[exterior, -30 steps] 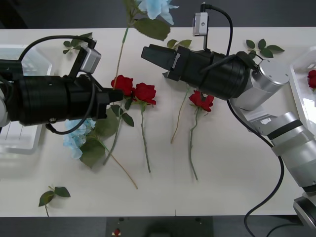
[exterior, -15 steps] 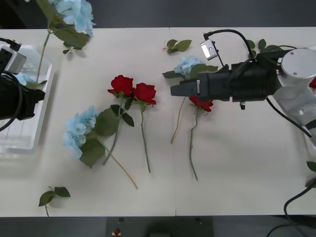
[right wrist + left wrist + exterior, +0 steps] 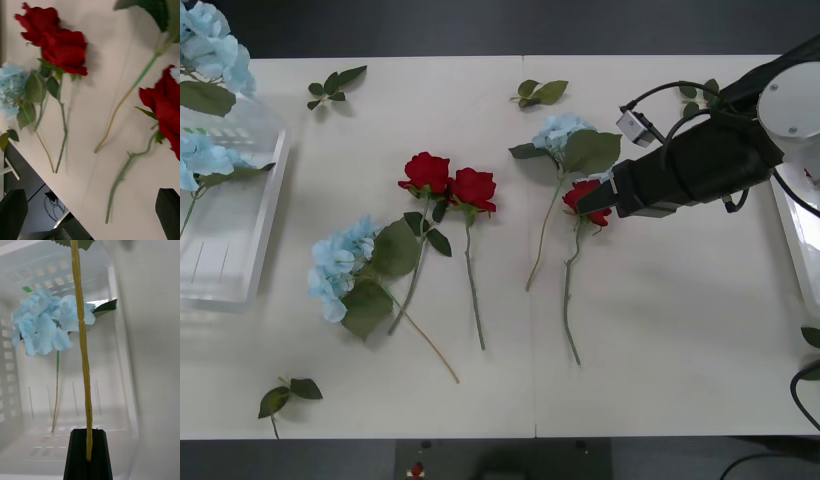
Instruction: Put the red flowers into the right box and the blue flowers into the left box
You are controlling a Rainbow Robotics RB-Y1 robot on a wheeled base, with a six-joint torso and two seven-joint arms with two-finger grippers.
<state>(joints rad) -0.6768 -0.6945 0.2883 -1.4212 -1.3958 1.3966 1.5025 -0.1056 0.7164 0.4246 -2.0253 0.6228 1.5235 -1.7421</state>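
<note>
Blue flower stem (image 3: 83, 352) is pinched between the pressed-together fingers of the left gripper (image 3: 88, 453), hanging over the left box (image 3: 255, 215) at far left; its head (image 3: 210, 45) shows at the top-left corner in front view. Risk: thin stem may slip or swing on release and the head lands on the rim or the table (image 3: 660, 340), not inside.

Right gripper (image 3: 592, 198) hovers just above the rightmost red rose (image 3: 588, 200), jaws spread wide. Risk: rose lies touching the petals of a blue flower (image 3: 560, 130), so the grab could catch both or drag the blue one. Right box (image 3: 792, 235) sits at right edge, contents can't tell.

Counts: red roses on table 3, incl. pair (image 3: 450, 182) mid-table. Blue flowers 4: 1 held, 1 in left box (image 3: 200, 155), 2 on table, incl. near-left one (image 3: 340, 265). Loose leaf sprigs (image 3: 335, 82) approx 5. Boxes 2.
</note>
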